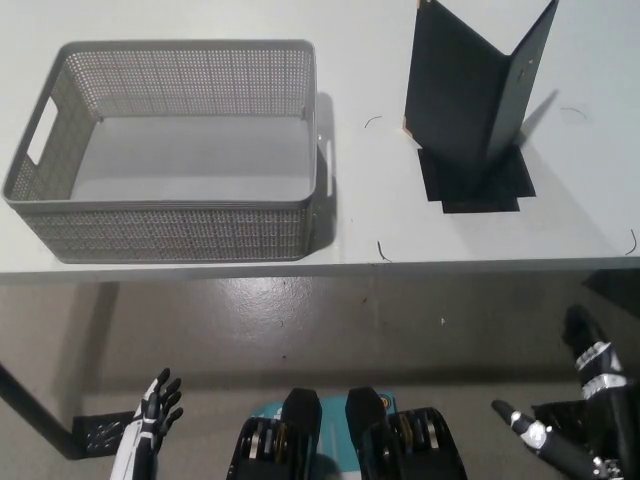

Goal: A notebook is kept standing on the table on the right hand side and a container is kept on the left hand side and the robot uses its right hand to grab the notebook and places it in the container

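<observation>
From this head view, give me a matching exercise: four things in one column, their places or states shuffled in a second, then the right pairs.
Things:
1. notebook
2. container
3. left hand
4. right hand

Places or states:
A. white, low at the left, below the table edge
B. grey mesh, on the table's left, nothing inside
C. black, low at the right, fingers apart
D. dark, standing open on the table's right

Pairs: 1-D, 2-B, 3-A, 4-C
</observation>
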You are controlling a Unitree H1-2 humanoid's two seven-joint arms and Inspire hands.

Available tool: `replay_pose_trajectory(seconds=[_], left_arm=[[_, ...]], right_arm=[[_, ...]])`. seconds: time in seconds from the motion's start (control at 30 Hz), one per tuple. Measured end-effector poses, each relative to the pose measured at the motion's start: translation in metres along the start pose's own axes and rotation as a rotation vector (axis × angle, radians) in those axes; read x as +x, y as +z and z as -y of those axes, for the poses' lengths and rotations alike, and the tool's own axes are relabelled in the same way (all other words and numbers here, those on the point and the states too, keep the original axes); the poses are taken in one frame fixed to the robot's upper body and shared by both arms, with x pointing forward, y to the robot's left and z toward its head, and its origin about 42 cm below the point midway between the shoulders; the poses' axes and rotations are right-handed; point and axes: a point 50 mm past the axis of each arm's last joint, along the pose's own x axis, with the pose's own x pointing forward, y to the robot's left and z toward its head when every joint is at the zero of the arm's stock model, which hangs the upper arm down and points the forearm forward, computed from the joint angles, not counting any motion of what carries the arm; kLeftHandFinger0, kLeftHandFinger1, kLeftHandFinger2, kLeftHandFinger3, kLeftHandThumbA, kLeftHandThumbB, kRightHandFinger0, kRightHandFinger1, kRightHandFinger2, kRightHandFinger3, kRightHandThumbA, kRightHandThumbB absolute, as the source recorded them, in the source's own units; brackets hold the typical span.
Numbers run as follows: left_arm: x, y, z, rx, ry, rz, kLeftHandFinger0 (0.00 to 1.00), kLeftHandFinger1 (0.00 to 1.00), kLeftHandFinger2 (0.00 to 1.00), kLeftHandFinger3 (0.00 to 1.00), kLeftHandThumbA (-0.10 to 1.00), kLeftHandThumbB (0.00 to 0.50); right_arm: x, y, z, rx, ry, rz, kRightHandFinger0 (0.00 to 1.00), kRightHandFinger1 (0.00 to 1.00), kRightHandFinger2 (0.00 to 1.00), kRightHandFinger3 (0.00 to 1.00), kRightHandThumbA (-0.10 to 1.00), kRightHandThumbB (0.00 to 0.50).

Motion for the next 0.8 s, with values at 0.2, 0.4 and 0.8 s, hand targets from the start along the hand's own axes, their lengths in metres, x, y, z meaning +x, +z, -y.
replay_pose_trajectory(seconds=[0.2, 0.4, 0.8], left_arm=[[-0.006, -0.003, -0.001, 0.003, 0.001, -0.008, 1.0, 1.0, 1.0, 1.0, 1.0, 0.337], [-0.012, -0.007, -0.002, -0.002, 0.004, -0.025, 1.0, 1.0, 1.0, 1.0, 1.0, 0.374], [-0.013, -0.008, -0.001, -0.014, 0.008, -0.028, 1.0, 1.0, 1.0, 1.0, 1.0, 0.374]], right_arm=[[0.047, 0.031, 0.002, -0.039, -0.035, 0.166, 1.0, 1.0, 1.0, 1.0, 1.0, 0.319], [0.104, 0.04, 0.004, -0.046, -0.059, 0.21, 1.0, 1.0, 1.0, 1.0, 1.0, 0.36], [0.211, -0.012, 0.003, -0.037, -0.096, 0.005, 1.0, 1.0, 1.0, 1.0, 1.0, 0.351]])
